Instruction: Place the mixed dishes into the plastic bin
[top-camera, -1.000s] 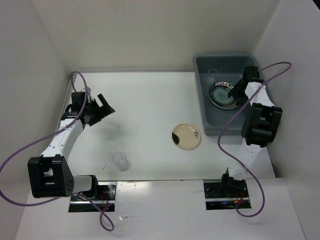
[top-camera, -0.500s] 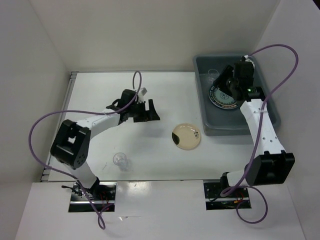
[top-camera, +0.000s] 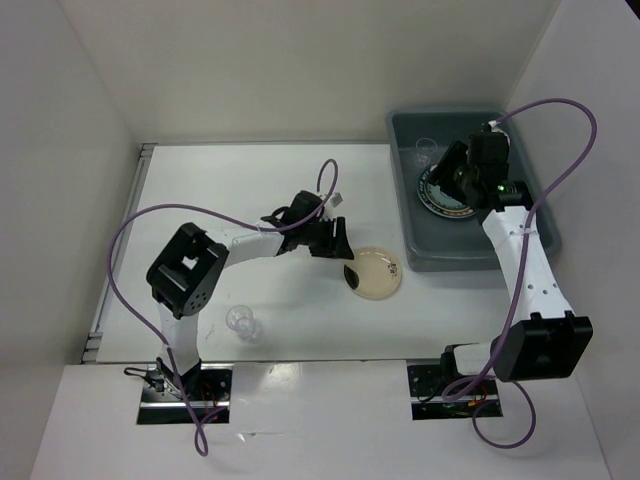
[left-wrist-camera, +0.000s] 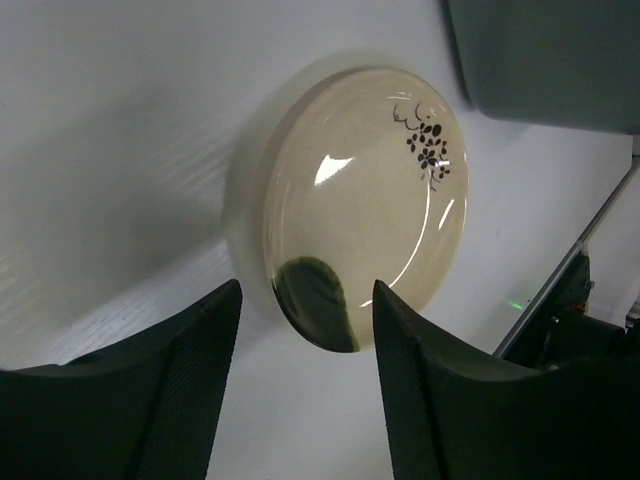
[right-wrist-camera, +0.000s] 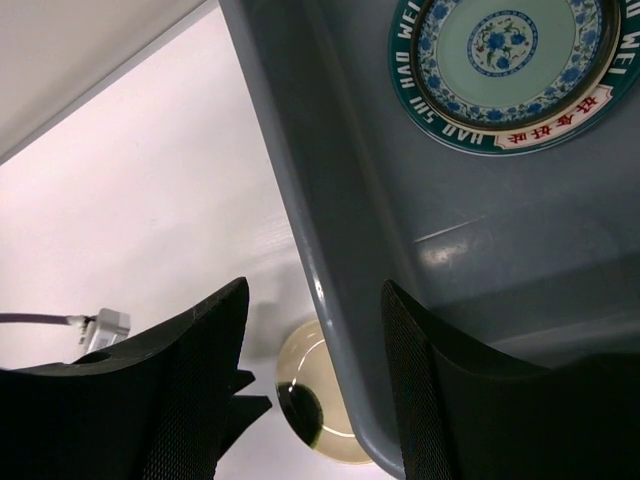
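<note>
A small cream plate (top-camera: 373, 272) with a dark grape motif lies flat on the white table, just left of the plastic bin (top-camera: 415, 232). My left gripper (top-camera: 335, 245) sits at the plate's left edge, open. In the left wrist view the cream plate (left-wrist-camera: 365, 200) lies just ahead of the open left gripper (left-wrist-camera: 305, 390), with nothing between its fingers. A teal patterned plate (top-camera: 445, 190) and a clear cup (top-camera: 424, 150) lie inside the bin. My right gripper (top-camera: 452, 172) hovers open over the teal plate (right-wrist-camera: 510, 60), holding nothing.
Another clear cup (top-camera: 241, 322) stands on the table near the front left. White walls enclose the table on three sides. The bin's left wall (right-wrist-camera: 330, 220) runs between my right fingers, with the cream plate (right-wrist-camera: 320, 410) below it.
My left arm has swung from the far left across the table to the cream plate, its jaws narrowing a little. My right arm shifted slightly above the bin.
</note>
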